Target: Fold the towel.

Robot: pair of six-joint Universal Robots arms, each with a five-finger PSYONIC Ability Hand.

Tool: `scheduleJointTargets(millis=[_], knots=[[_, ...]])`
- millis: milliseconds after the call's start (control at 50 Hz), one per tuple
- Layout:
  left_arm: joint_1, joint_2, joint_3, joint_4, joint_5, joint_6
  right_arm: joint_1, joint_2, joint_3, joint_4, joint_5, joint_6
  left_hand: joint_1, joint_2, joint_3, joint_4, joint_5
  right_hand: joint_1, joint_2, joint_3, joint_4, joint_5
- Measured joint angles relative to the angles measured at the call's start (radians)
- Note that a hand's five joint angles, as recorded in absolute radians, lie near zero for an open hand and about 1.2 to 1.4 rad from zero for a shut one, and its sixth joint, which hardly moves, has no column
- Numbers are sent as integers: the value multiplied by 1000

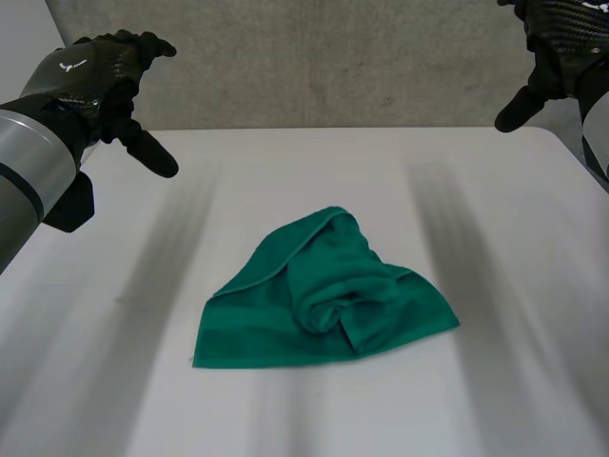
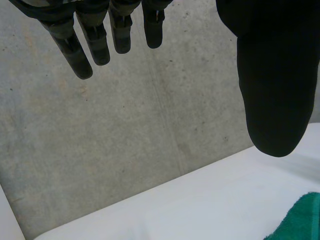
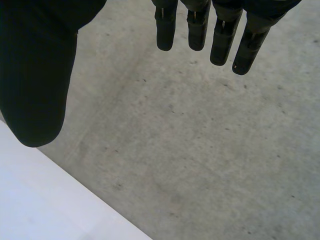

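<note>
Left hand (image 1: 84, 81), white emblem (image 1: 71, 66) on back, apart from crumpled green towel (image 1: 324, 300)

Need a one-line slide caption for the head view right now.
Crumpled green towel lies mid-table; left hand and right hand hover open above, touching nothing.

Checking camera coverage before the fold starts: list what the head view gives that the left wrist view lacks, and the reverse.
Head view adds: the whole green towel, crumpled mid-table with one side rolled over, and the right hand, held up away from it. Left wrist view adds: the palm side of the left hand, its fingers straight, apart from the thumb, holding nothing. Both: the white table, some of the towel, the left hand, and the grey concrete surface beyond the table.
</note>
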Motion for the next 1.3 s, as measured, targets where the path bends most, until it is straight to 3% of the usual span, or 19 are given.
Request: scheduleJointTargets(millis=[320, 440, 560, 800, 840, 900, 940, 1100, 1120, 1300], knots=[[-2, -64, -8, 20, -10, 2, 10, 44, -9, 86, -105, -21, 0, 0, 0, 0, 0, 0, 0, 0, 0, 0], [-11, -154, -11, 16, -12, 0, 25, 119, -34, 217, -127, -33, 0, 0, 0, 0, 0, 0, 0, 0, 0, 0], [-54, -334, -18, 2, -14, -10, 115, 239, -53, 359, -161, -19, 0, 0, 0, 0, 0, 0, 0, 0, 0, 0], [-69, -549, -16, -1, -14, -32, 194, 410, -38, 298, -162, 98, 21, 19, 11, 15, 8, 0, 1, 1, 1, 1], [-69, -566, -11, 3, -14, -42, 205, 453, -36, 266, -158, 126, 54, 38, 25, 39, 23, 112, 143, 137, 121, 119], [-68, -597, 0, 16, -13, -70, 213, 506, -31, 200, -149, 149, 70, 52, 41, 58, 40, 604, 732, 718, 696, 668], [-68, -607, 3, 26, -12, -84, 213, 518, -24, 156, -145, 149, 70, 57, 44, 62, 43, 732, 889, 893, 866, 834], [-68, -618, 6, 61, -12, -113, 206, 448, 18, 14, -146, 128, 70, 60, 44, 63, 43, 754, 944, 957, 951, 906], [-68, -619, 5, 85, -12, -119, 203, 338, 45, -29, -158, 118, 70, 60, 44, 63, 43, 754, 944, 960, 951, 906], [-68, -631, 8, 129, -13, -119, 202, 117, 68, -31, -205, 116, 92, 79, 67, 83, 65, 754, 944, 966, 952, 906]])
